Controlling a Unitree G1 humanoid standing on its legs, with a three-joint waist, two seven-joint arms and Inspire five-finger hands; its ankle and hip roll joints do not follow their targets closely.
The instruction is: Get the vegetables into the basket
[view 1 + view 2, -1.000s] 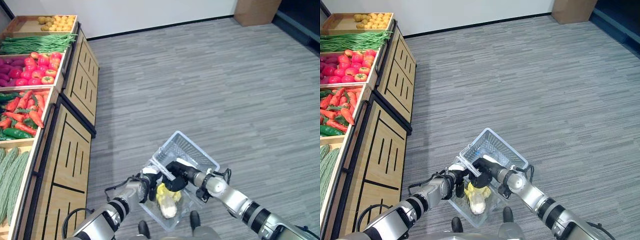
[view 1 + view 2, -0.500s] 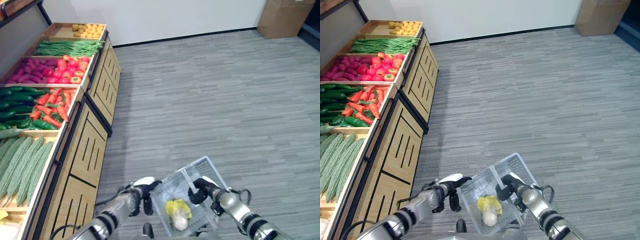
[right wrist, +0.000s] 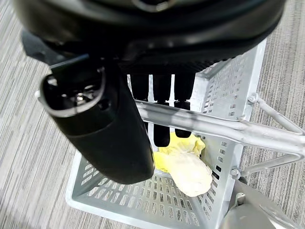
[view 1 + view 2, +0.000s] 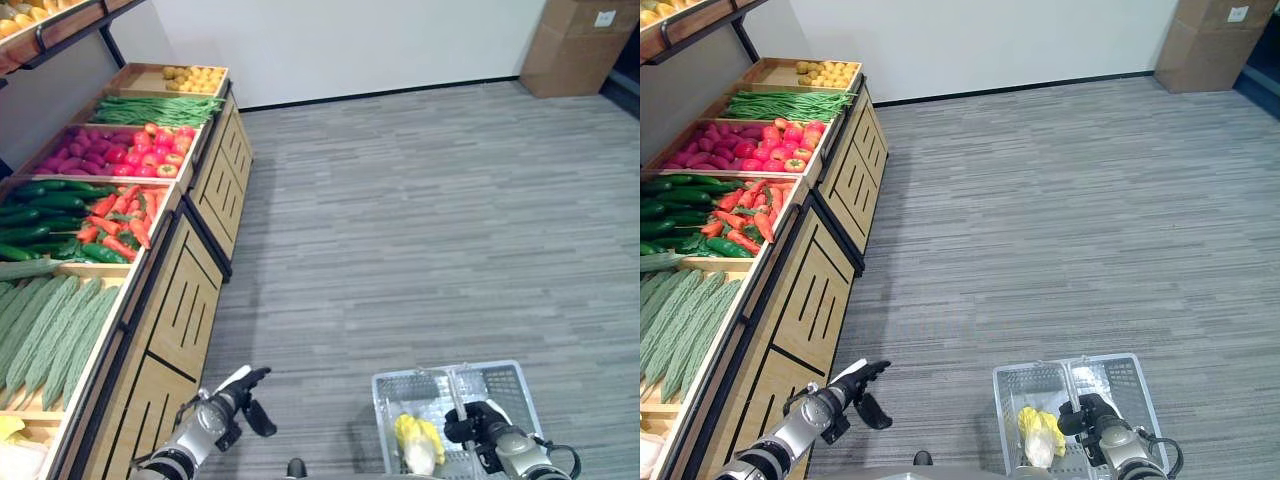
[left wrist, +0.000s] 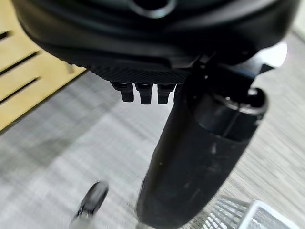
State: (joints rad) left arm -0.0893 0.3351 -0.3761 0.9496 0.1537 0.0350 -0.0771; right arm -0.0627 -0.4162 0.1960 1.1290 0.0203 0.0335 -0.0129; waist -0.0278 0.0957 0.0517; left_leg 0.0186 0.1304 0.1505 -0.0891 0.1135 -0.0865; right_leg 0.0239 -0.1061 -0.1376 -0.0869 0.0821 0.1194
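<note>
A pale grey plastic basket (image 4: 520, 372) hangs low at the right, above the carpet. My right hand (image 4: 478, 425) is shut on its metal handle (image 3: 214, 126), with the fingers (image 3: 162, 114) curled over the bar. A yellow-green leafy cabbage (image 4: 415, 442) lies on the basket floor and shows again as the cabbage (image 3: 186, 167) past those fingers. My left hand (image 4: 235, 398) is open and holds nothing, well to the left of the basket and near the foot of the wooden vegetable stand (image 4: 190, 300).
The stand runs along the left, with crates of bitter gourds (image 4: 50, 330), cucumbers (image 4: 45, 200), carrots and peppers (image 4: 115, 225), tomatoes (image 4: 155, 158), green beans (image 4: 150, 108) and potatoes (image 4: 190, 75). A cardboard box (image 4: 585, 40) stands at the far right wall. Grey carpet lies between.
The view has swung up and along the stand. My left hand has drawn away from beside the basket to the left. The basket hangs from my right hand.
</note>
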